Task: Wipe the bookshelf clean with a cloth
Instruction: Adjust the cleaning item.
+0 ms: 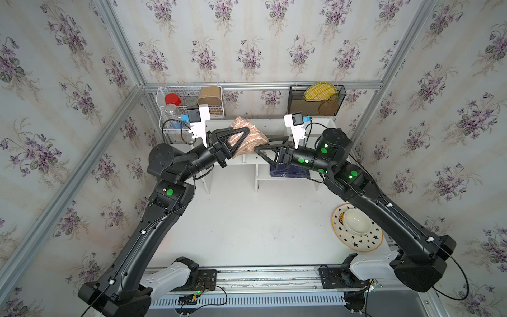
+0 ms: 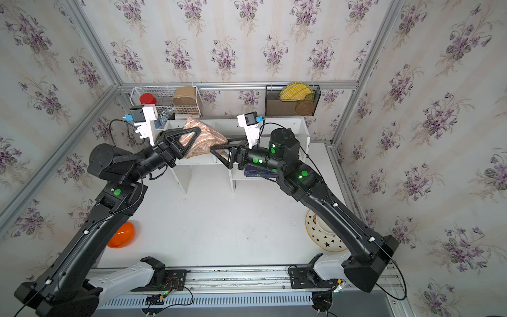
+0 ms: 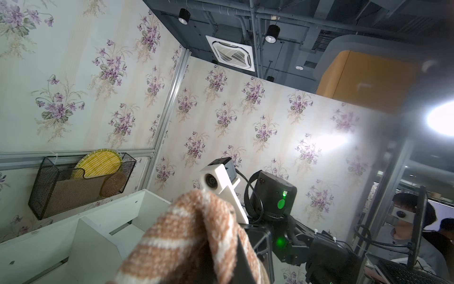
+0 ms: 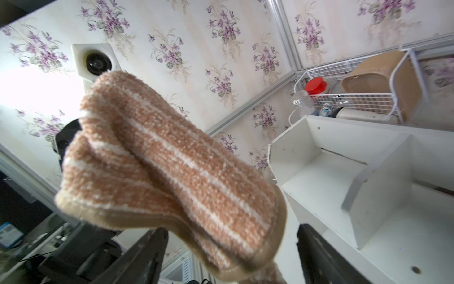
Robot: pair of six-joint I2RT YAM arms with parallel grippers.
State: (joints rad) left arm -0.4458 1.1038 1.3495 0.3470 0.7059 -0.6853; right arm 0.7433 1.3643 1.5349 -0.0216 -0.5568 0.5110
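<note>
- 1 bookshelf (image 1: 271,126) and 1 cloth (image 1: 258,135) are counted.
- 1 wire basket (image 1: 178,88) and 1 mesh rack (image 1: 296,105) are seen.
- 1 plate (image 1: 355,243), 1 white bowl (image 1: 356,219) and 1 orange bowl (image 2: 122,236) are counted.

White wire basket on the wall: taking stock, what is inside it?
A red-lidded jar, a clear jar and a tan rounded container; the left arm's camera mount covers the basket's lower part.

Nubby looped-pile cloth (image 4: 172,167), smooth matt white bookshelf (image 4: 319,196), black metal mesh rack (image 3: 49,196), glossy bowl (image 1: 356,221)

Cloth (image 1: 258,138) above bookshelf (image 1: 274,125), basket (image 1: 178,90) behind its left, rack (image 1: 301,107) behind its right; bowl (image 1: 356,219) apparently on plate (image 1: 354,241)
</note>
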